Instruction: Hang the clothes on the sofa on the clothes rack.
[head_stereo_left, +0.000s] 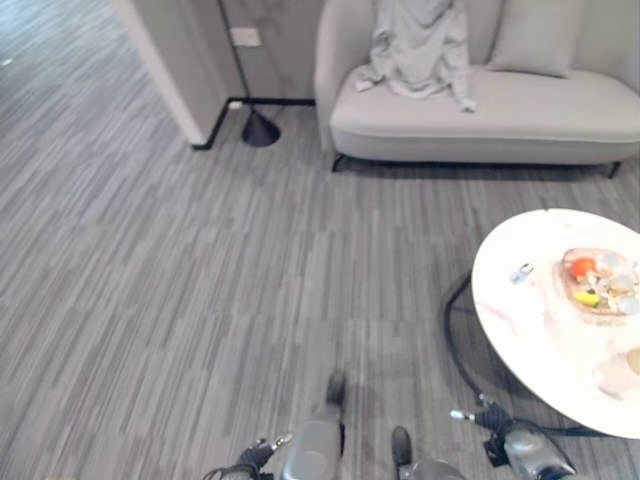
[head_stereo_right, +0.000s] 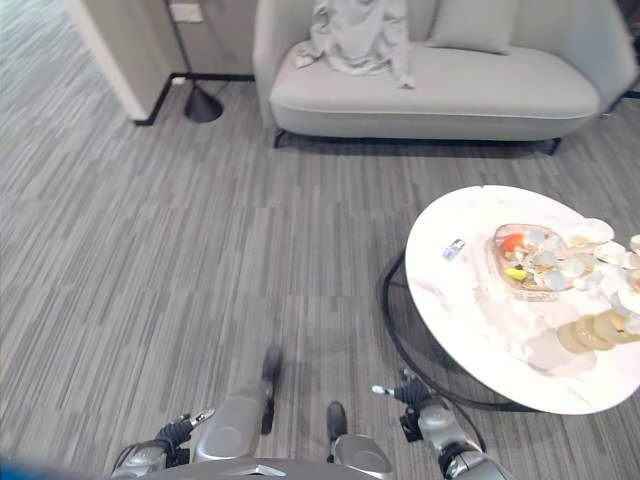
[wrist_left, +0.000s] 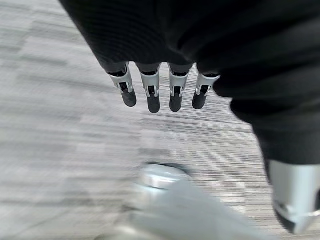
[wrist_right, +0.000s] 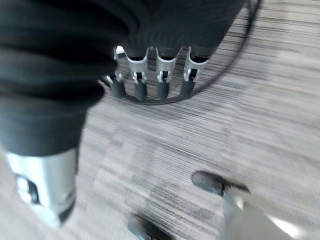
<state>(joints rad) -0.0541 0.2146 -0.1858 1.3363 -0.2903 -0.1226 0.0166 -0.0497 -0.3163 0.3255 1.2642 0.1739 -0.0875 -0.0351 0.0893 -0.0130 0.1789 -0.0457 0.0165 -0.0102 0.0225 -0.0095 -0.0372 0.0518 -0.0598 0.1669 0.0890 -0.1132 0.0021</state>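
Floor: grey carpet (head_stereo_left: 200, 280), sofa (head_stereo_left: 480, 120) well apart.
Garment (head_stereo_left: 420, 45): draped over sofa's left backrest.
Hands: left hand (wrist_left: 160, 92), right hand (wrist_right: 150, 80) straight-fingered, empty.
Risk: round table (head_stereo_right: 470, 320) near right hand; approach may clip its edge.

Grey striped carpet floor (head_stereo_left: 200, 280) spreads; a round white marble-topped table (head_stereo_right: 480, 330) stands near right, a grey wall corner (head_stereo_left: 170, 60) far left.

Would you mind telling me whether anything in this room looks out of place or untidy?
One thing: a grey garment lies crumpled and draped over the sofa backrest and seat, beside a cushion. Nothing looks spilled or damaged.
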